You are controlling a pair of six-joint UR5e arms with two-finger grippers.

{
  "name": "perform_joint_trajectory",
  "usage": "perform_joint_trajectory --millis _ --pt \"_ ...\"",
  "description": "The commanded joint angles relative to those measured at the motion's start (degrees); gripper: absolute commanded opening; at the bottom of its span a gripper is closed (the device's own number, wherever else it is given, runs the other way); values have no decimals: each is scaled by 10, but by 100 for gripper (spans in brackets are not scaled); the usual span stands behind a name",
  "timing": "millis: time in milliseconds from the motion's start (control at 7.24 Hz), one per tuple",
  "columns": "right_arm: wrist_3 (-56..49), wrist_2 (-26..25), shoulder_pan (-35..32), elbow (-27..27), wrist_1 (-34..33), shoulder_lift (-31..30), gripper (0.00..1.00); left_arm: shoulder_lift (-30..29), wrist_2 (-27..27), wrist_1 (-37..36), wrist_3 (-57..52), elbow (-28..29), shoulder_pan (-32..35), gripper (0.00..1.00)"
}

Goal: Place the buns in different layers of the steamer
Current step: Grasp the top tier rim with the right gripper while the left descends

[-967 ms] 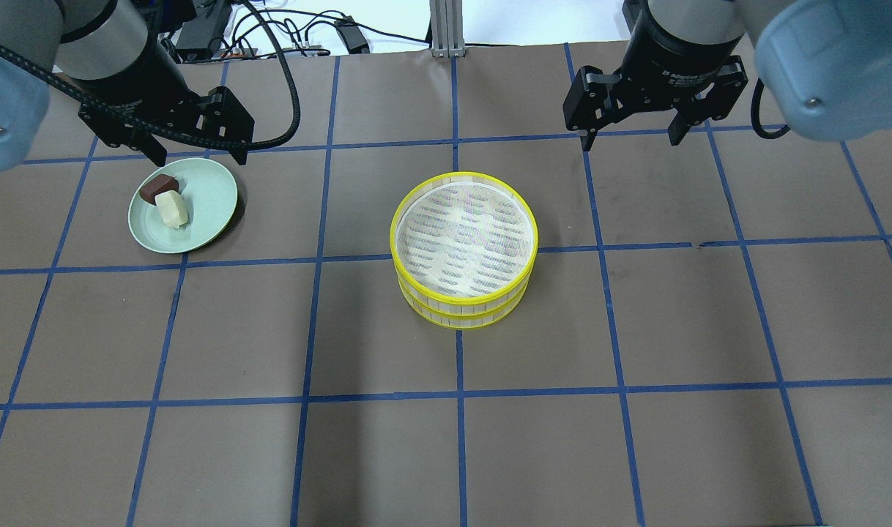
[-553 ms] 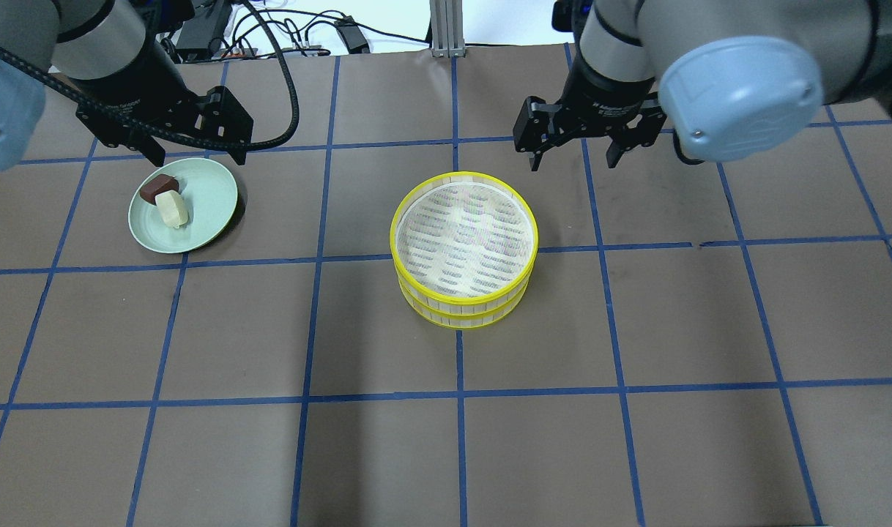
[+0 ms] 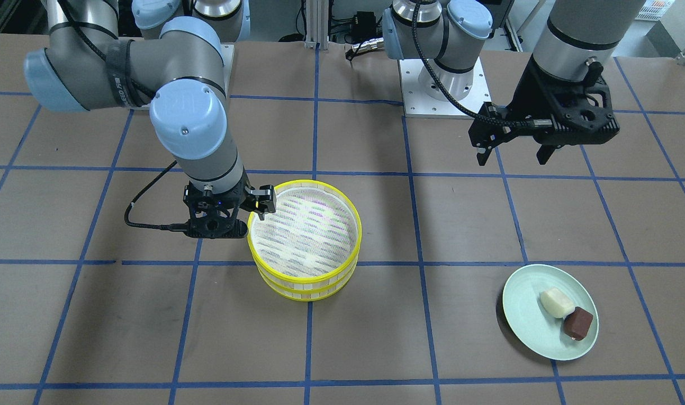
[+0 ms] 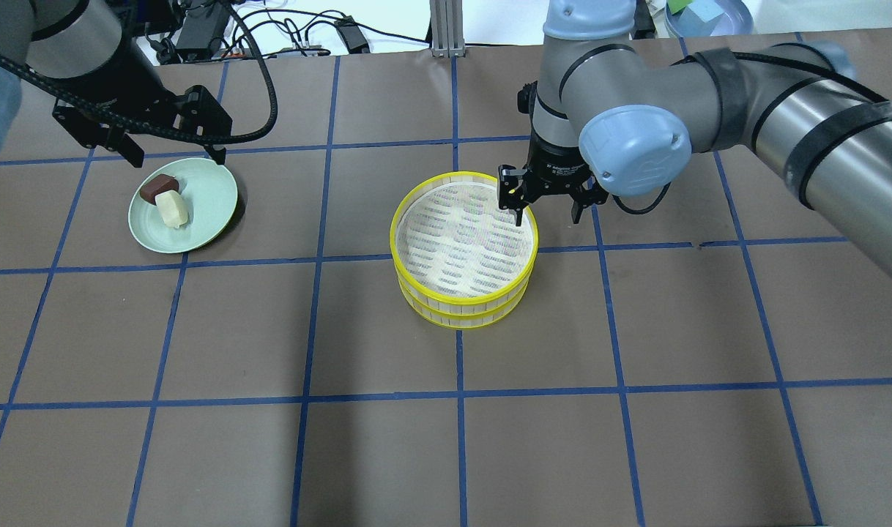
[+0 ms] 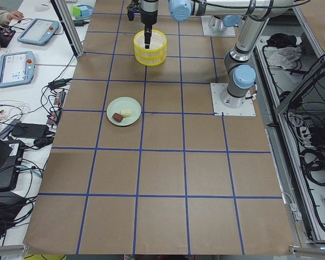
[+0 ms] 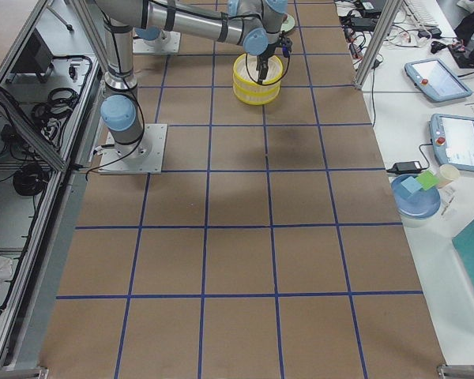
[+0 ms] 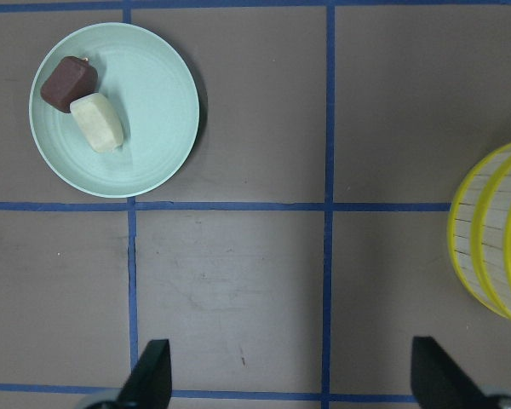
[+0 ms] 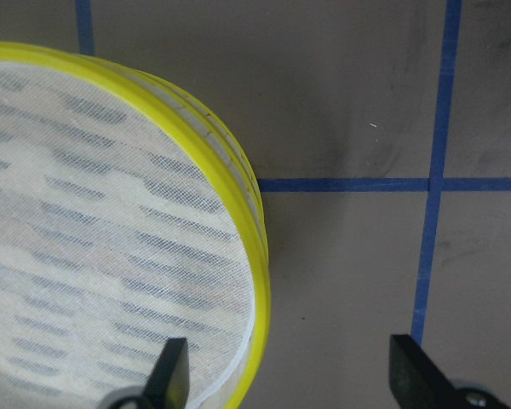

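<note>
So, buns: the creamy-white bun [image 4: 171,208] and the reddish-brown bun [image 4: 158,188] lie touching each other on the pale green plate [image 4: 219,212], well apart from the steamer. Neither is in a layer yet.
Bun handling: expect both to be light and soft, so a hard squeeze would likely dent them. Take each across its short sides and close gently.
Steamer layers: the top tray [image 4: 392,234] sits stacked on the lower tray [image 4: 461,316] mid-table, its mesh floor bare.
Tray handling: probably light, and stiff at the yellow rim. Pinch the slat wall just under the rim and lift straight, or you may drag the lower tray.
Right gripper [image 4: 547,212]: spread wide and holding nothing, still above the top tray, with its fingers over either side of the rim on the robot's right.
Left gripper [image 4: 176,157]: spread wide and empty, hanging above the table [image 4: 636,439] near the plate, not down at the buns.
Room: open surface shows between plate and stack and on the stack's right. You could set the top tray down there, well away from the table edges.
</note>
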State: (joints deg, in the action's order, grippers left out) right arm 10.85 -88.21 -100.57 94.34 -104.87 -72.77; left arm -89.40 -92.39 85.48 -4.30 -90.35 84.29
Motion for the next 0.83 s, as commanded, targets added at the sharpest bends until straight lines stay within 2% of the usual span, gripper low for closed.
perform_joint_trajectory --millis 0,276,415,691 --pt "15 2 -2 4 -17 30 61 -5 5 -4 -36 0 -36 100" --pt "15 8 -2 12 -15 29 4 -28 5 -8 -103 -13 -89 100" --pt "21 8 -2 13 -10 27 0 -37 0 -22 -152 -23 -100 100" --pt "24 7 -2 12 16 10 0 -77 -1 -60 -158 -46 -115 100"
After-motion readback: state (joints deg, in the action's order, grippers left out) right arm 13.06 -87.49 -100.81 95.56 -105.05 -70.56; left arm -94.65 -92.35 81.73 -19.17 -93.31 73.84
